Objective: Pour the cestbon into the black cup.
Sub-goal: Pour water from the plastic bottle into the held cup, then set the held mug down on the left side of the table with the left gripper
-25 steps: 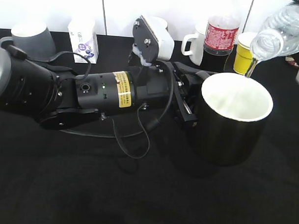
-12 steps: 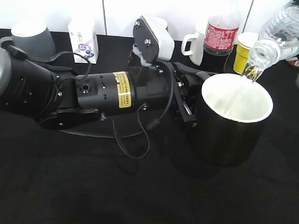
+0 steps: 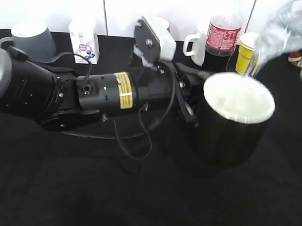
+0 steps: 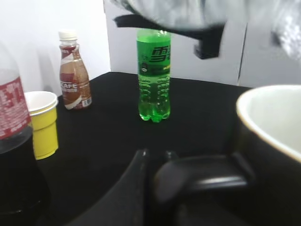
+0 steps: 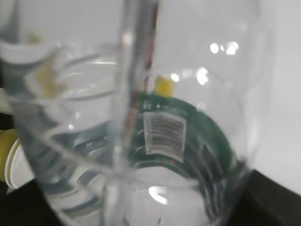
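Clear cestbon [image 3: 288, 26] tilted over the black cup [image 3: 235, 123], mouth pointing down and left.

Its long axis runs from upper right to the neck just above the cup's far rim, motion-blurred; the right wrist view is filled by its ribbed body and green label, and the right hand clamps it. Left hand [image 3: 191, 102] closes on the cup's handle [image 4: 207, 172]. Behind, near the worktop [image 3: 138, 192] back edge, a cola bottle [image 3: 223, 36], white mug [image 3: 198, 42] and yellow cup [image 3: 246, 52] crowd close; bare worktop lies in front.
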Tool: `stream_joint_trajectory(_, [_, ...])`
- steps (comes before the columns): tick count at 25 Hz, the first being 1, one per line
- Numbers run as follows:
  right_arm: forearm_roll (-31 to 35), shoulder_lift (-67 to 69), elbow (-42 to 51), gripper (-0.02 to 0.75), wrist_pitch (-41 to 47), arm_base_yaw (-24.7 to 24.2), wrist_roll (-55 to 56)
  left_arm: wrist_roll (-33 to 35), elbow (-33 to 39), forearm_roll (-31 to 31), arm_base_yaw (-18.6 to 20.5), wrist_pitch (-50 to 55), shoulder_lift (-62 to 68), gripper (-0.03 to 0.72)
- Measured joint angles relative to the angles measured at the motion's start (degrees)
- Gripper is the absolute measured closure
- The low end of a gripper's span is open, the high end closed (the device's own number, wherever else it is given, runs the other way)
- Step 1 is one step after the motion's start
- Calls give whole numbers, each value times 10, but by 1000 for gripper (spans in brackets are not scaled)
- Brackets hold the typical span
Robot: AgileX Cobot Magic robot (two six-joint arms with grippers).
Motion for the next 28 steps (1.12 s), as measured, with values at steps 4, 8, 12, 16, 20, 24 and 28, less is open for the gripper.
stream_joint_trajectory(4, [-5, 14, 0, 248, -1, 0, 276, 0, 0, -37, 0, -21, 0, 633])
stream_joint_trajectory(8, [-5, 30, 0, 248, -2, 0, 692, 0, 0, -40, 32, -21, 0, 633])
stream_joint_trajectory(12, [-4, 33, 0, 248, -2, 0, 854, 0, 0, -39, 96, -20, -3, 633])
stream_joint_trajectory(16, [-4, 34, 0, 248, -2, 0, 860, 0, 23, -34, 161, -25, -20, 633])
stream_joint_trajectory(20, [4, 34, 0, 248, -2, 0, 860, 23, 103, -51, 246, -87, -29, 633])
stream_joint_trajectory(24, [5, 34, 0, 248, -2, 0, 860, 115, 154, -158, 281, -107, -30, 633])
stream_joint_trajectory(28, [5, 35, 0, 248, -3, 0, 860, 179, 154, -277, 283, -134, 12, 633])
